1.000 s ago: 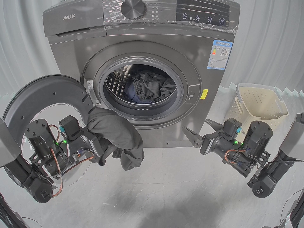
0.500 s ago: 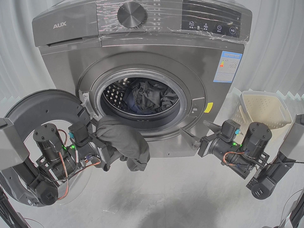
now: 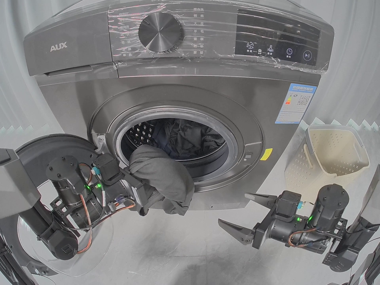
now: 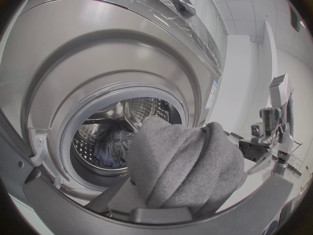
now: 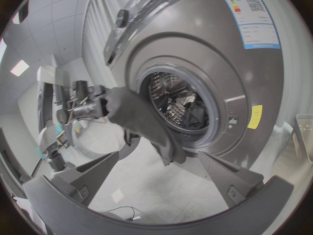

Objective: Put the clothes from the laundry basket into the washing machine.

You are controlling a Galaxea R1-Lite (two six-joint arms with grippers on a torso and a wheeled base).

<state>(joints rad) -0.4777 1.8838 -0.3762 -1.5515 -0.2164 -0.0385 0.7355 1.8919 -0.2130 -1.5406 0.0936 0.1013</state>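
Note:
A grey washing machine (image 3: 178, 80) stands before me with its round door (image 3: 43, 151) swung open to the left. Dark clothes (image 3: 186, 137) lie inside the drum. My left gripper (image 3: 146, 196) is shut on a grey garment (image 3: 164, 177), which hangs over the lower left lip of the drum opening; the same grey garment (image 4: 182, 164) (image 5: 140, 121) covers the left gripper's fingers. My right gripper (image 3: 247, 214) is open and holds nothing, low at the machine's right front. A cream laundry basket (image 3: 330, 155) stands to the right of the machine.
The floor (image 3: 178, 250) before the machine is bare grey. The open door takes up the space at the lower left. Pale curtains (image 3: 352, 60) hang behind the machine.
The head view has moved closer to the machine. My left gripper has carried the grey garment up to the drum's lip. My right gripper has stayed open.

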